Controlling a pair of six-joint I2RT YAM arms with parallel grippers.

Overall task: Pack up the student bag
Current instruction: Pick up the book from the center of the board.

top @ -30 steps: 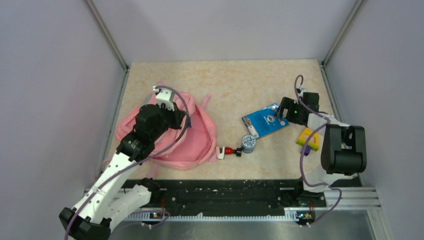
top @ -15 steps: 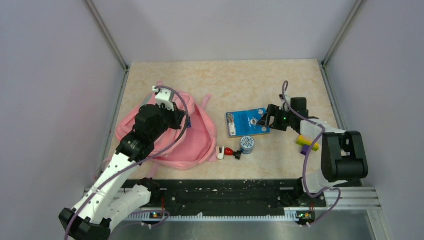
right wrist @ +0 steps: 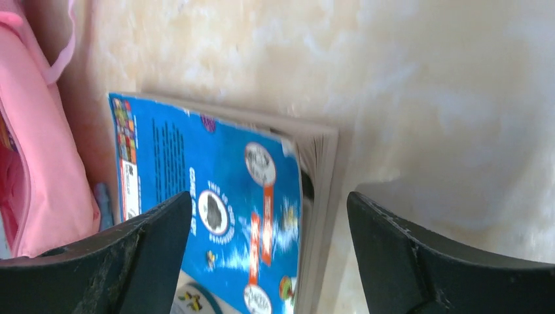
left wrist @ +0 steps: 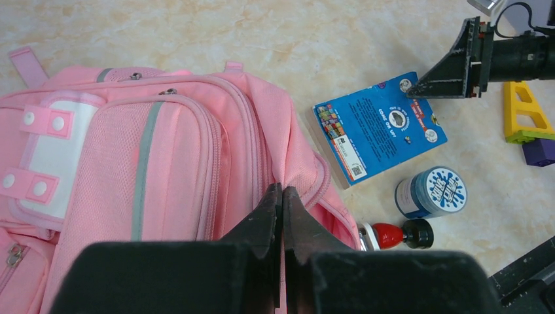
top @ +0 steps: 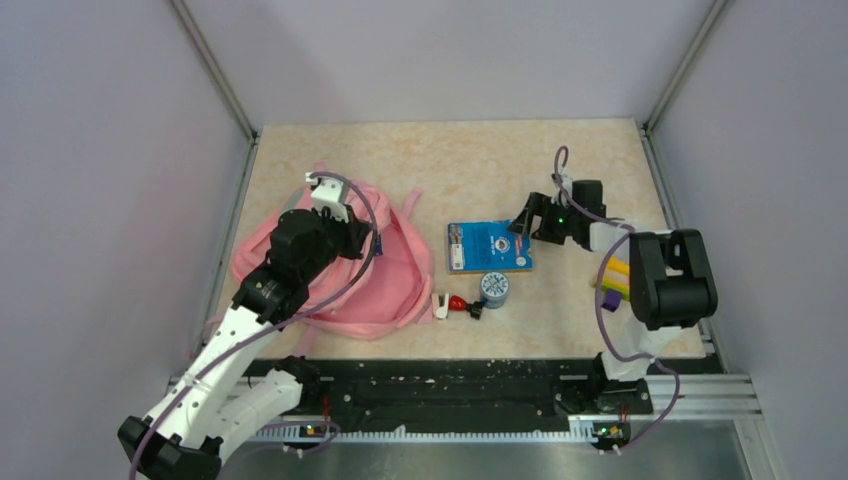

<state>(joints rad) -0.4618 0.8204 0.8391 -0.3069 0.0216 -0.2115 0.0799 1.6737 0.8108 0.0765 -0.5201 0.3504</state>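
Note:
The student bag [top: 395,280] is a pink backpack lying flat at the table's left; it also shows in the left wrist view [left wrist: 131,157]. My left gripper [top: 368,246] is shut on the fabric edge of the bag's opening [left wrist: 283,190], by the zip. A blue book [top: 489,247] lies flat on the table just right of the bag. My right gripper [top: 521,222] is open at the book's right edge. In the right wrist view the book's right page edge [right wrist: 216,196] lies between the spread fingers [right wrist: 147,245].
A blue-lidded jar [top: 494,288] and a small red, black and white item [top: 457,303] lie in front of the book. Yellow and purple blocks [top: 612,280] lie at the right, beside the right arm. Walls close in the table's sides.
The book has slid left towards the bag and turned square to the table, with the right gripper moving left behind it. The left arm has not moved.

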